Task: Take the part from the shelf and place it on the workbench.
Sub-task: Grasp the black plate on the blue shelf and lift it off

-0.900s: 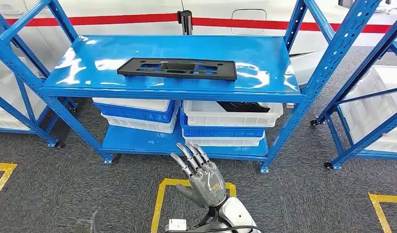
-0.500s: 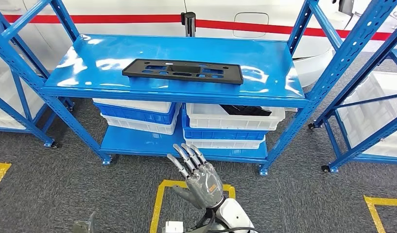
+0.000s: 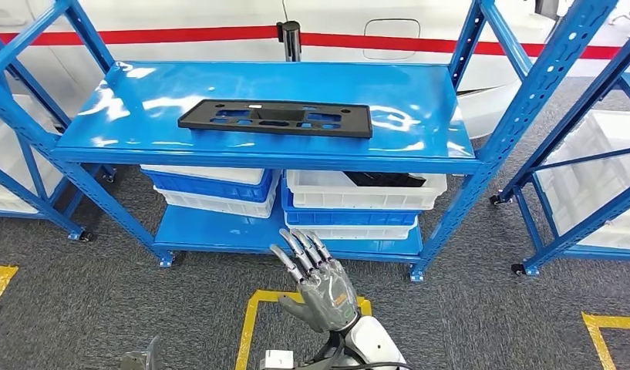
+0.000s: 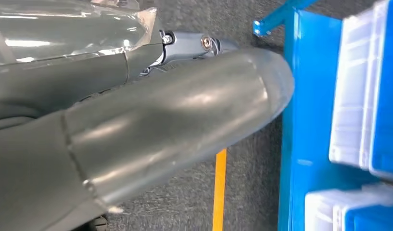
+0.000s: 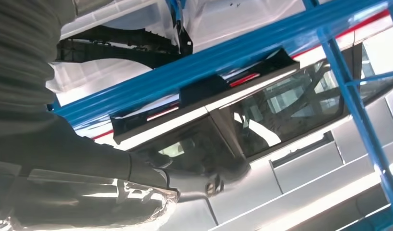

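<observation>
Right hand [image 3: 321, 284] raised at 6 o'clock of the head view, palm away, fingers [image 3: 300, 250] apart and stretched toward 11 o'clock, holding nothing. Low over grey carpet [image 3: 96, 301] and a yellow floor line [image 3: 250, 327], short of the rack and touching none of it.

Left hand [image 4: 136, 130] seen close as a broad grey cover and thumb in the left wrist view; fingers hidden, so open or closed cannot be told. Beside it the blue bottom shelf [image 4: 305, 144] and white-and-blue bins [image 4: 362, 91], with carpet and a yellow line below.

Up at 12 o'clock from the right hand, the blue rack's top shelf [image 3: 419, 85]. Flat on it, near the front edge and about midway along it, the black part [image 3: 274, 118]: long, thin, with cut-outs, lying lengthwise along the shelf. Seen from underneath in the right wrist view as a dark bar [image 5: 204, 96] past the shelf's front edge.

Under that shelf, stacked bins [image 3: 358, 204], the one at 3 o'clock holding dark pieces [image 3: 385, 179]. More blue racks at 3 and 9 o'clock.
</observation>
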`<action>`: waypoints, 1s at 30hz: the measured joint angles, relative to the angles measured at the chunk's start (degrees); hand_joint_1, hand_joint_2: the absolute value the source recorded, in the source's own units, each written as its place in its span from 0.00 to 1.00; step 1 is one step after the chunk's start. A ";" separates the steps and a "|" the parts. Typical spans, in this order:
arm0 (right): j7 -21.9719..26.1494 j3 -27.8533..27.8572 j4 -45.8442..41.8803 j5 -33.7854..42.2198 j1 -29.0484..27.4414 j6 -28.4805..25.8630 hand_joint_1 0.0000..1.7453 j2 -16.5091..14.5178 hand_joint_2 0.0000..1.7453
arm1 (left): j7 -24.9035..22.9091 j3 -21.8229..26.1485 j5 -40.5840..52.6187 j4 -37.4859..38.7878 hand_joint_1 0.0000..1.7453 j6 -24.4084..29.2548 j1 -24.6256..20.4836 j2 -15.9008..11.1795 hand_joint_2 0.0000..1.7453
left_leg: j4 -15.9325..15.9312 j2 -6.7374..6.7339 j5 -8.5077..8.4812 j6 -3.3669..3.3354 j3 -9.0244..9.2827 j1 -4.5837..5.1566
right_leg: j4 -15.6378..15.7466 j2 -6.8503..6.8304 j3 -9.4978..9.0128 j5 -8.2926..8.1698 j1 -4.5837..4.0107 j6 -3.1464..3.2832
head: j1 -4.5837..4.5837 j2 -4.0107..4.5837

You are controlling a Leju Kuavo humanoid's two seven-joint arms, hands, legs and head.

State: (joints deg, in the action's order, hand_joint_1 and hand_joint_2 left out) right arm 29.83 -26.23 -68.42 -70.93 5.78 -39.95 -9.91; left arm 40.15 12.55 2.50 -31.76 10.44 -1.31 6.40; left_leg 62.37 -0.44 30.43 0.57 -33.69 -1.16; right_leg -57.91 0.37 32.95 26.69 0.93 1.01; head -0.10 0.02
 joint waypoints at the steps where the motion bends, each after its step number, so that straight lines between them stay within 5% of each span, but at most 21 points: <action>1: -0.02 -0.01 -0.05 -0.08 -0.02 0.00 0.00 -0.01 1.00 | 0.00 -0.01 0.03 0.00 0.00 -0.02 0.05 0.03 0.00 | 3.89 0.02 1.60 0.20 -2.04 -0.02 | 0.00 0.03 -0.24 0.24 -0.11 0.35 | 0.11 0.00; 3: -0.11 -0.02 -0.08 -0.33 -0.20 0.00 0.00 0.01 1.00 | 0.00 -0.01 0.04 0.00 0.00 -0.04 0.23 0.04 0.00 | 10.83 0.02 3.52 0.40 -6.37 -0.05 | -0.01 0.13 -0.74 0.75 -0.38 0.75 | 0.15 0.00; 5: -0.31 -0.03 -0.08 -0.70 -0.45 0.00 0.00 0.00 1.00 | 0.00 0.01 0.04 0.00 0.00 -0.06 0.35 0.04 0.00 | 10.33 0.03 1.21 0.06 -7.31 0.00 | -0.01 0.36 -1.51 1.39 -0.61 0.77 | 0.15 0.00; 8: -0.81 -0.18 -0.24 -1.21 -0.56 0.00 0.00 -0.17 1.00 | 0.00 0.02 0.08 -0.01 0.00 -0.11 0.30 0.02 0.00 | -0.48 0.08 -4.92 -1.46 -2.93 0.58 | 0.10 0.57 -2.84 2.51 -0.85 0.39 | 0.08 0.00; 13: -1.26 -0.33 -0.68 -1.46 -0.85 0.00 0.00 -0.37 1.00 | 0.02 0.04 0.13 -0.06 0.00 -0.13 0.27 0.04 0.00 | -5.18 0.10 -4.71 -3.41 -0.02 1.36 | -1.14 0.36 -3.59 2.95 -1.03 -1.31 | 0.11 0.01; 15: -1.30 -0.35 -0.82 -1.49 -0.76 -0.01 0.00 -0.32 1.00 | 0.04 0.07 0.15 -0.08 0.00 -0.14 0.19 0.10 0.00 | -5.64 0.25 -4.35 -3.86 1.35 1.11 | -4.85 0.24 -1.62 4.31 -0.95 -1.40 | -0.01 0.01; 18: -1.32 -0.33 -0.86 -1.48 -1.09 -0.02 0.00 0.05 1.00 | 0.02 0.10 0.15 -0.07 0.00 -0.17 0.26 0.19 0.00 | -5.65 0.33 -2.94 -3.86 2.59 1.19 | -13.91 0.21 4.42 6.96 -0.70 -1.33 | -0.28 0.00; 20: -1.33 -0.33 -0.85 -1.46 -1.40 -0.01 0.00 0.33 1.00 | 0.00 0.10 0.15 -0.04 0.00 -0.20 0.35 0.24 0.00 | -5.64 0.44 -1.91 -3.53 3.88 1.13 | -13.44 0.18 5.77 5.64 -0.40 -2.35 | -0.32 0.00; 23: -1.33 -0.33 -0.84 -1.36 -1.42 -0.01 0.00 0.57 1.00 | -0.01 0.13 0.14 -0.02 0.00 -0.21 0.32 0.29 0.00 | -5.78 0.57 -0.04 -2.60 6.41 0.83 | -3.93 -0.09 2.64 0.03 0.05 -4.18 | -0.24 0.00; 24: -1.33 -0.33 -0.82 -1.32 -1.35 -0.02 0.00 0.64 1.00 | -0.01 0.14 0.13 -0.03 0.00 -0.22 0.24 0.29 0.00 | -5.80 0.53 0.54 -2.15 6.83 0.74 | -2.13 -0.26 1.90 -0.26 -0.10 -3.87 | -0.35 0.00; 28: -1.29 -0.37 -0.84 -0.90 -1.34 -0.07 0.00 0.57 1.00 | -0.01 0.16 0.09 -0.02 0.00 -0.21 0.06 0.34 0.00 | -4.84 0.29 1.63 -0.77 7.00 0.54 | -1.38 -0.14 0.76 0.76 -0.37 -0.96 | -0.22 0.00; 30: -1.18 -0.46 -0.83 -0.49 -1.00 -0.08 0.00 0.42 1.00 | 0.01 0.14 0.09 -0.02 0.00 -0.21 -0.11 0.43 0.00 | -0.49 0.30 1.24 -0.36 4.42 0.32 | -1.09 0.04 -0.49 1.34 -0.23 -0.10 | -0.04 0.00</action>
State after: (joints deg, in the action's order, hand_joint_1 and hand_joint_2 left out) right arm 28.65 -26.69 -69.25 -71.42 4.78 -40.03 -9.50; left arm 40.16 12.69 2.59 -31.78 10.23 -1.42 6.84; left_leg 61.87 -0.14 31.68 0.21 -29.26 -0.85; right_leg -59.00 0.41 32.46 28.03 0.70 0.91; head -0.14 0.02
